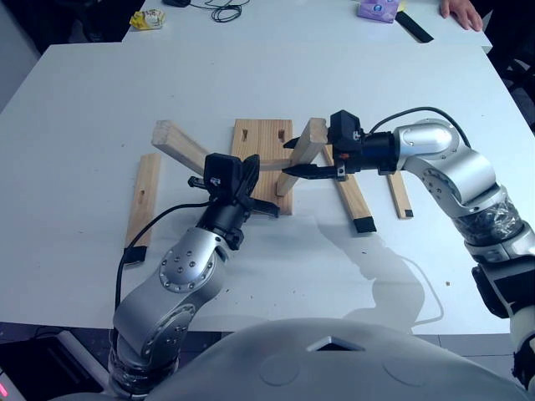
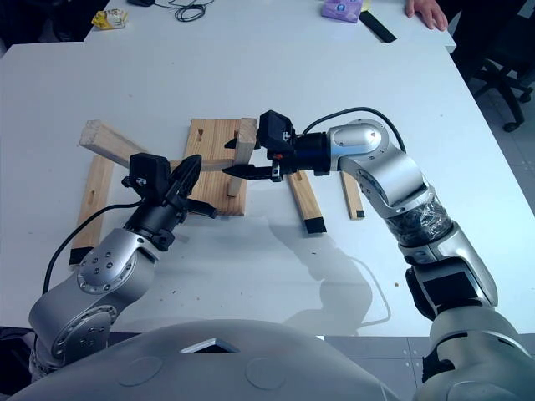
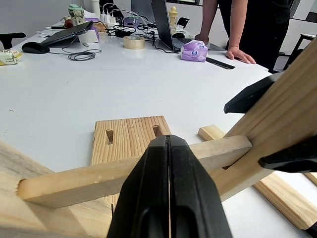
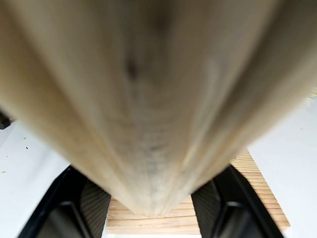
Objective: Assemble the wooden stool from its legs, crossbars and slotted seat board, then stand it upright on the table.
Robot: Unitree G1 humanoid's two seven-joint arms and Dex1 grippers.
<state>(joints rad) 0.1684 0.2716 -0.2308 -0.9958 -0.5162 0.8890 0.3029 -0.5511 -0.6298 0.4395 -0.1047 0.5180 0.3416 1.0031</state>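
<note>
My R gripper (image 1: 303,159) is clamped on a leg (image 1: 288,180), w/ one finger above it and one below. The leg is tilted. Its top end points away from me and its low end is over the seat board (image 1: 261,138). The seat board lies flat in the middle of the table (image 1: 100,100), and its two slots face up at the far end.

A crossbar (image 3: 89,181) runs sideways from this leg to a 2nd leg (image 1: 178,144) on my left. That leg is tilted too, and it sits just left of the seat board. The crossbar goes into both legs.

My L gripper (image 1: 257,188) is right at the crossbar, about halfway along it, on my side of it. It is shut.

Loose bits lie flat on the table. A long plank (image 1: 144,200) w/ a black end is far left. Another plank w/ a black end (image 1: 353,196) is just right of the held leg. A thin stick (image 1: 399,194) is right of that, under my R arm.
</note>
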